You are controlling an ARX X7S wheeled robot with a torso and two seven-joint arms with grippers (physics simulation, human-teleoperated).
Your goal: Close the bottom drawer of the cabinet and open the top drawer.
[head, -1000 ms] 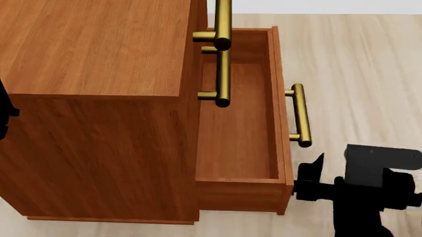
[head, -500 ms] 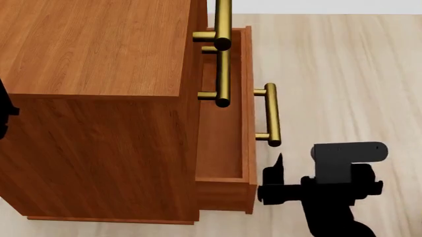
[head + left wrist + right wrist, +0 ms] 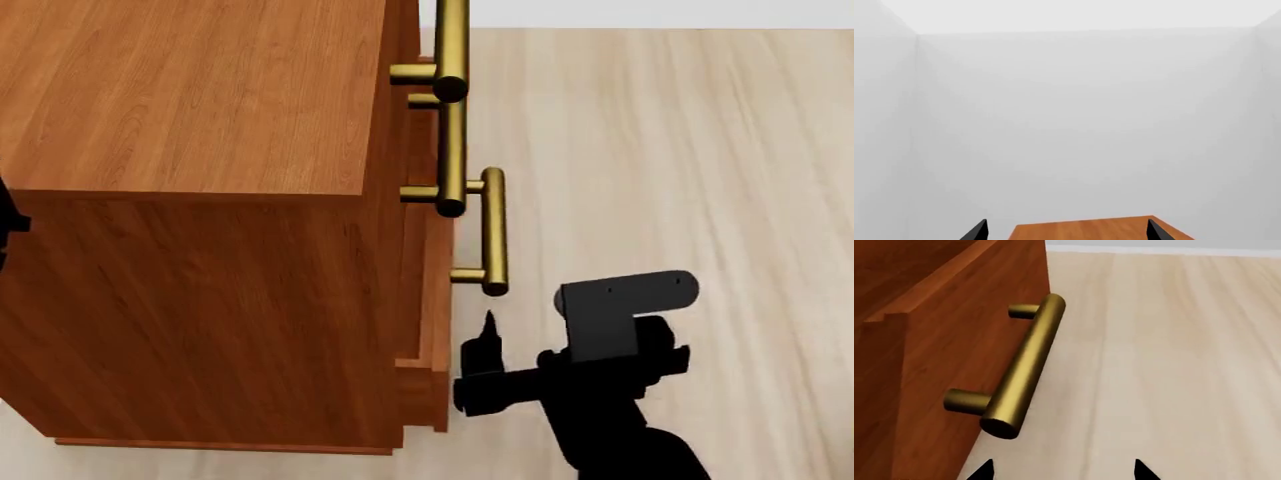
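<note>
The reddish-brown wood-grain cabinet (image 3: 187,200) with three stacked drawers is seen from above in the head view, standing on the pale plank floor (image 3: 667,150). Its lowest tier, the bottom drawer (image 3: 430,300) with a horizontal brass bar handle (image 3: 493,230), now projects only a narrow way from the cabinet front, whereas a second ago it was pulled far out with its inside exposed. The black right gripper (image 3: 483,365) has been carried leftward with it and is placed at the drawer's front near corner; its fingers are shown spread and empty in the right wrist view. The top drawer (image 3: 400,40) is shut. The left gripper (image 3: 1066,231) is held with its fingers apart, nothing between them, above the cabinet's top
</note>
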